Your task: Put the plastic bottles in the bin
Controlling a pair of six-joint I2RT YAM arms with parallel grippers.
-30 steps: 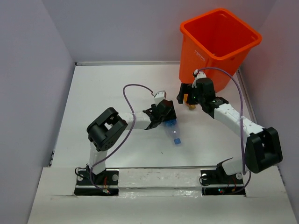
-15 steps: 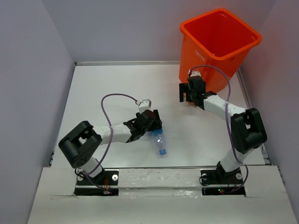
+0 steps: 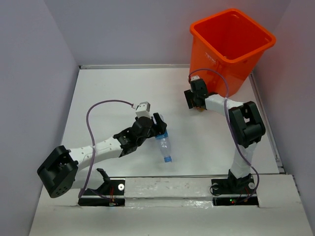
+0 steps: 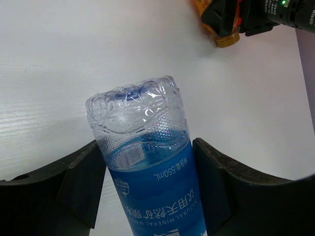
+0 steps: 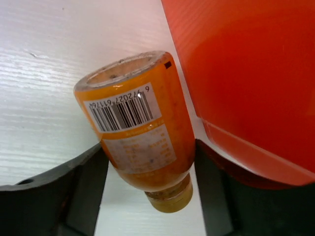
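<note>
My left gripper [image 3: 158, 130] is shut on a clear plastic bottle with a blue label [image 3: 165, 147] at mid-table, cap pointing toward the near edge. In the left wrist view both jaws press the label of this bottle [image 4: 147, 196], its ribbed base facing away. My right gripper [image 3: 195, 101] sits at the foot of the orange bin [image 3: 231, 44], shut on an orange bottle [image 5: 140, 128] whose cap points down between the jaws. That orange bottle [image 3: 199, 108] barely shows from above. The bin wall [image 5: 246, 73] is right beside it.
The white table [image 3: 108, 93] is boxed in by grey walls on the left, back and right. A white ledge [image 3: 162, 184] runs along the near edge by the arm bases. Purple cables loop above both arms.
The left arm has swung left and nearer, carrying the blue-labelled bottle with it. The right gripper has come down at the bin's foot and closed from wide open onto the orange bottle.
</note>
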